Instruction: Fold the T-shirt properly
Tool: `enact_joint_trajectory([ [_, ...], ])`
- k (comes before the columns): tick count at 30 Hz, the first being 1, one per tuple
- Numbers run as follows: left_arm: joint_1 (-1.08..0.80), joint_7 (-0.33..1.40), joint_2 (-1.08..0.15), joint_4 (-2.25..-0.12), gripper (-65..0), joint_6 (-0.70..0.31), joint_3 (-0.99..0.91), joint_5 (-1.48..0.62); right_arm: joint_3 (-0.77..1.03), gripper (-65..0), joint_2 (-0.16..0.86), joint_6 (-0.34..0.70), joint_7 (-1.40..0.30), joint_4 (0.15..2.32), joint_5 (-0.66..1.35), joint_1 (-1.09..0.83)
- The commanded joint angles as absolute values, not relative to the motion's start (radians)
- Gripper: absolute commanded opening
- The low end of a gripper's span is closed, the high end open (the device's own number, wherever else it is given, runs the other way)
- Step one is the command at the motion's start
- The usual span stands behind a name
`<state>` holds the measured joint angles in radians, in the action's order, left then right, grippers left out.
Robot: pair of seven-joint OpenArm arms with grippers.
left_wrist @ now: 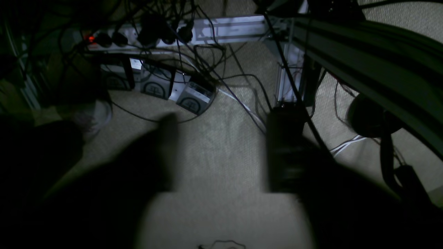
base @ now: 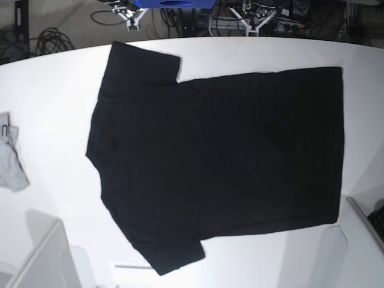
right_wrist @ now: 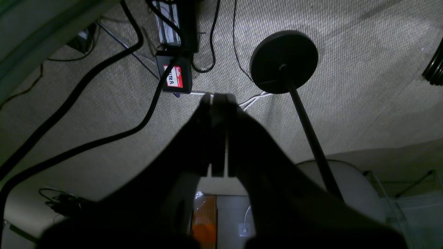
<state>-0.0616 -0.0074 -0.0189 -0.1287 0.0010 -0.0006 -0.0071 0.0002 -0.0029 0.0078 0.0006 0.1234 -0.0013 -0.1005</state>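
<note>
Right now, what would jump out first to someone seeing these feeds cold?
The large black short-sleeved cloth T-shirt spread flat, plain side up, fills most of the white table in the base view. A small light grey garment lies at that view's left edge. Both wrist cameras look down at beige carpet and tangled black cables, not at the shirt.
</note>
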Motion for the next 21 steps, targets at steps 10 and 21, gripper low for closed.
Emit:
enact_joint_trajectory([
  [10, -0.082, -0.008, -0.019, -0.131, -65.0, 0.007, -0.002, -0.007, -0.002, -65.0, 0.001, -0.001, 0.001, 0.125, -0.002, -0.105],
  [21, -0.183, -0.008, -0.019, -0.311, -65.0, 0.005, 0.012, -0.001, -0.002, -65.0, 0.002, -0.001, 0.001, 0.125, -0.004, -0.104],
])
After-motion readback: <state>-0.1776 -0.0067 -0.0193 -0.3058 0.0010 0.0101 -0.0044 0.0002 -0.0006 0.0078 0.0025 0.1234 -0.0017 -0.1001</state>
